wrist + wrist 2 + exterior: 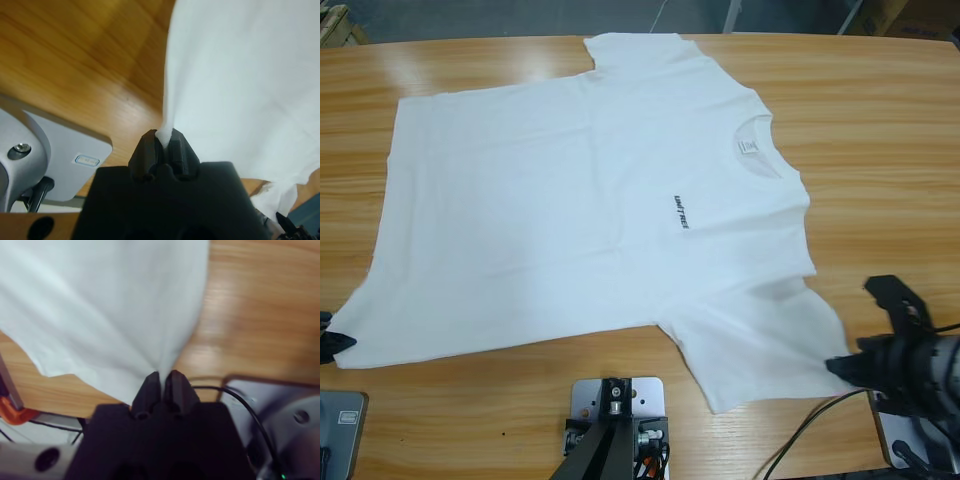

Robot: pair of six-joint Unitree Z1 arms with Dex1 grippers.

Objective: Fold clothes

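1. The plain white short-sleeved cotton T-shirt (590, 210) lay spread flat and face up on the long wooden table (880, 130), its ribbed crew neck (757, 150) toward the right of the high view and its hem toward the left. The small dark lettering on the chest (681, 211) faced upward. Lying open like this, it showed no fold yet, so I judged the folding had barely begun.

2. The left gripper (161, 142) had its two black jaws closed on a pinch of white cloth, which rose from between the tips in the left wrist view. In the high view this gripper (332, 340) showed only at the left edge, at the shirt's lower hem corner. Holding a corner gave it control of that whole edge.

3. The right gripper (161, 385) was likewise clamped on cloth, the fabric gathering to a point between its jaws. In the high view it (845, 368) sat at the outer edge of the near sleeve (750, 345), at the lower right.

4. With both near-side ends pinched, the near edge of the shirt could probably be lifted together and carried across toward the far side, which would keep the fold line straight.

5. The far sleeve (635, 52) lay flat and untouched near the table's far edge.
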